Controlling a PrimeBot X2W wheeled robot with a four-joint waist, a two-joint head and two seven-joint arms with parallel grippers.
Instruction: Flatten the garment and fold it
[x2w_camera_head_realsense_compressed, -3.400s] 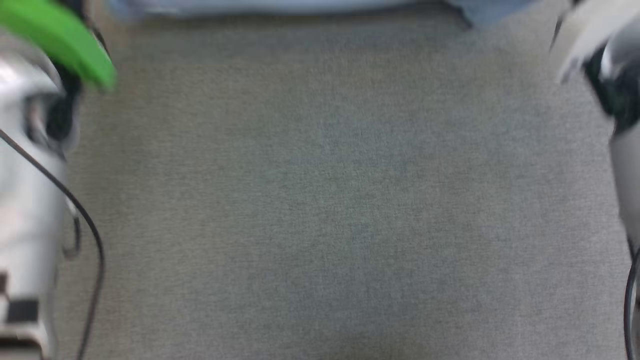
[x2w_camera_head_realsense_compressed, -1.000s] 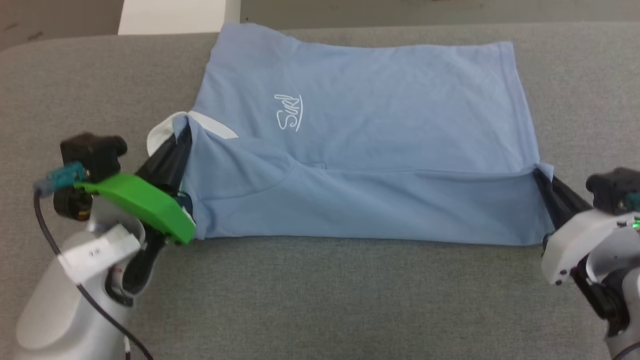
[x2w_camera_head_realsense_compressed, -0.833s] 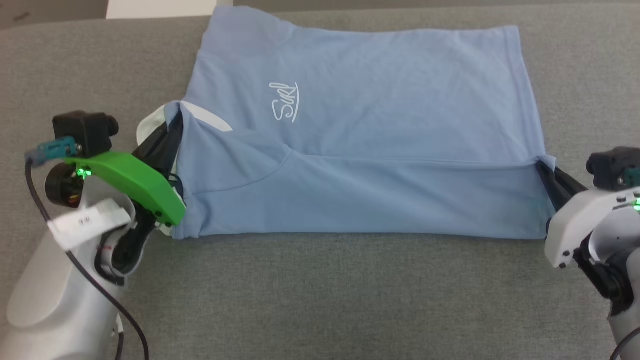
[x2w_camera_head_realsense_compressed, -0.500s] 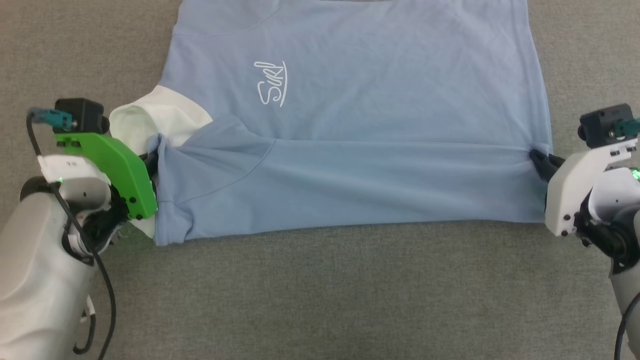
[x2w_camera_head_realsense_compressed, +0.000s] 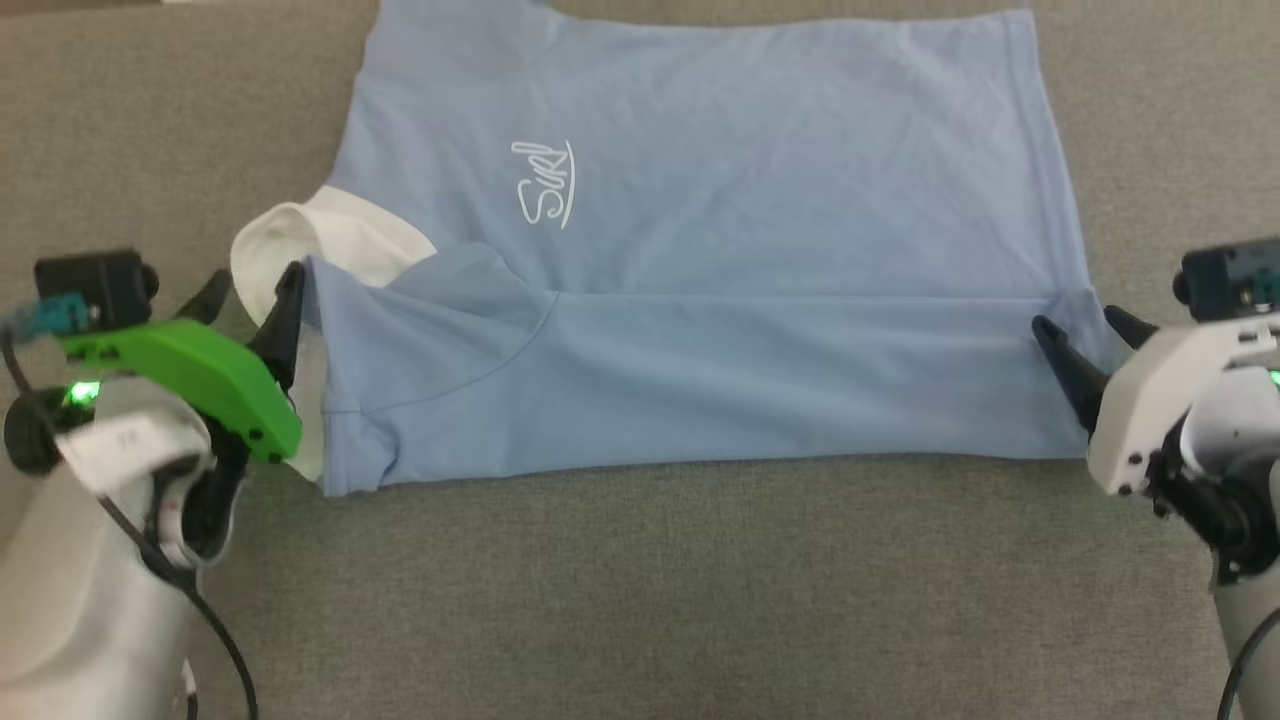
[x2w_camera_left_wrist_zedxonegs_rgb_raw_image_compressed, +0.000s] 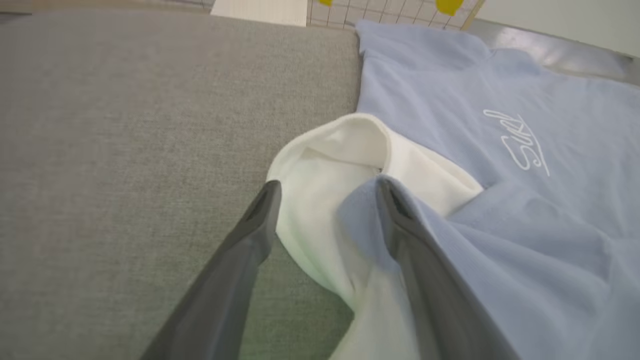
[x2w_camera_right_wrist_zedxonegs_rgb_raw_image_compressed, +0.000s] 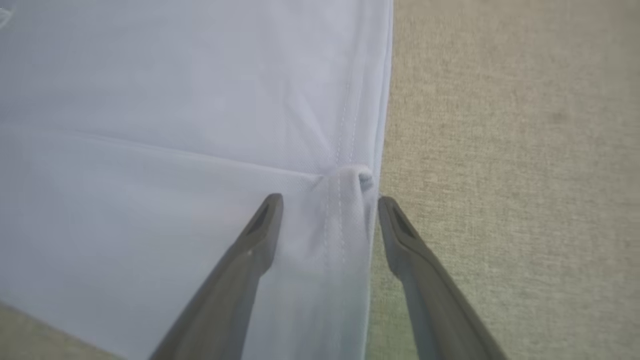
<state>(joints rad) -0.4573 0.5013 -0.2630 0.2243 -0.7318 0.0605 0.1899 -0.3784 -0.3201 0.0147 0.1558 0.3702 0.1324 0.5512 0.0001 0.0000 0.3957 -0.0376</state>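
Note:
The light blue polo shirt (x2w_camera_head_realsense_compressed: 700, 260) lies on the grey surface with its near long side folded over the body. Its white cursive logo (x2w_camera_head_realsense_compressed: 545, 185) faces up and its white collar (x2w_camera_head_realsense_compressed: 330, 235) sticks out at the left end. My left gripper (x2w_camera_head_realsense_compressed: 255, 290) stands open at the collar; in the left wrist view the gripper (x2w_camera_left_wrist_zedxonegs_rgb_raw_image_compressed: 327, 187) straddles the collar (x2w_camera_left_wrist_zedxonegs_rgb_raw_image_compressed: 340, 165) and a blue fold corner. At the hem end my right gripper (x2w_camera_head_realsense_compressed: 1085, 325) is open; in the right wrist view the gripper (x2w_camera_right_wrist_zedxonegs_rgb_raw_image_compressed: 330, 200) straddles the stitched hem (x2w_camera_right_wrist_zedxonegs_rgb_raw_image_compressed: 345, 225) beside a small puckered corner.
The grey fabric-covered surface (x2w_camera_head_realsense_compressed: 640, 600) stretches wide in front of the shirt and to both sides. In the left wrist view a white block (x2w_camera_left_wrist_zedxonegs_rgb_raw_image_compressed: 260, 6) and a wire grid with yellow pieces (x2w_camera_left_wrist_zedxonegs_rgb_raw_image_compressed: 390, 6) stand beyond the far edge.
Both grippers have opened and let go of the folded edge of the shirt, which now lies flat. The head camera has tilted during these frames, shifting the whole picture.

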